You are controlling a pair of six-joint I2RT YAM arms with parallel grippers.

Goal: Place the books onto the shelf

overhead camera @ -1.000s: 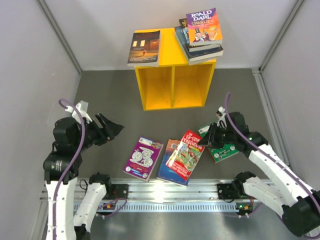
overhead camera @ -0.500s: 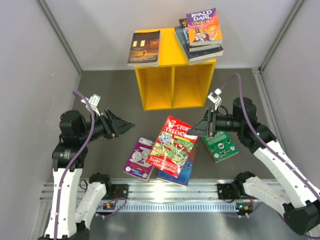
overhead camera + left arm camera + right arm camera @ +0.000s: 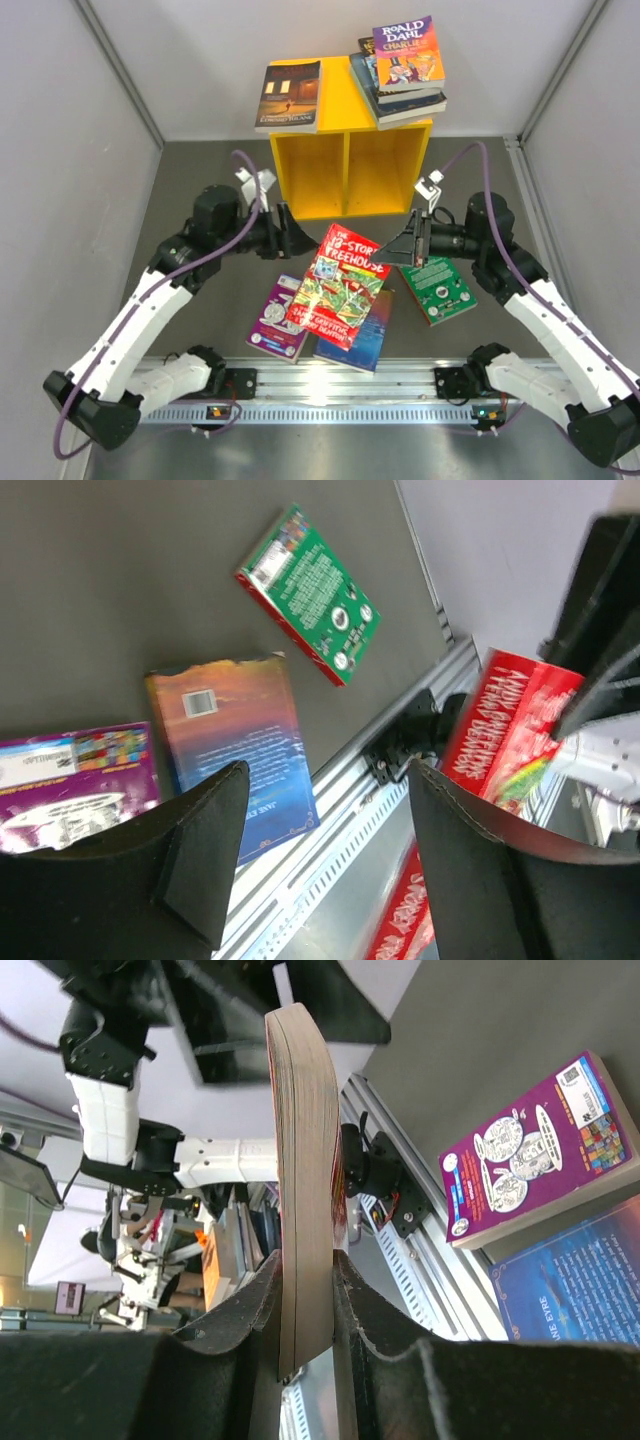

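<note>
Four books sit off the yellow shelf (image 3: 345,185) as we look down on the dark worktop (image 3: 200,180): a red book (image 3: 345,280), a purple book (image 3: 285,318), a blue book (image 3: 368,335) and a green book (image 3: 440,290). We see the right claw (image 3: 408,246) clenched on the red book, gripping it by one edge and holding it in the air, cover up and tilted, above the purple and blue books. From the right wrist we see its page edge pinched between the two fingers (image 3: 230,1340). The left claw (image 3: 290,232) is spread wide and grasps nothing; it hovers just beside the red book's upper left corner, in front of the shelf's left compartment. The purple and blue books lie flat side by side near the metal rail (image 3: 330,385) at the front edge, and the green book lies flat, apart to their right, near the right claw. On the shelf's flat top we count a dark brown book (image 3: 290,95) on the left and a stack of books (image 3: 400,100) on the right, with an orange Roald Dahl book (image 3: 408,52) uppermost.
</note>
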